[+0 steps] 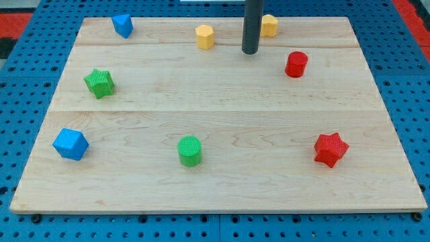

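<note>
My tip [250,51] rests on the wooden board [215,141] near the view's top, right of centre. A yellow block [269,25], partly hidden behind the rod, stands just up and to the right of the tip, apart from it. To the tip's left sits a yellow hexagonal block [205,36]. A red cylinder [296,64] stands to its lower right. The tip touches none of them.
A blue block [122,25] lies at the top left, a green star [99,83] at the left, a blue cube [70,144] at the lower left. A green cylinder [190,150] stands at the bottom centre, a red star [330,148] at the lower right. Blue pegboard surrounds the board.
</note>
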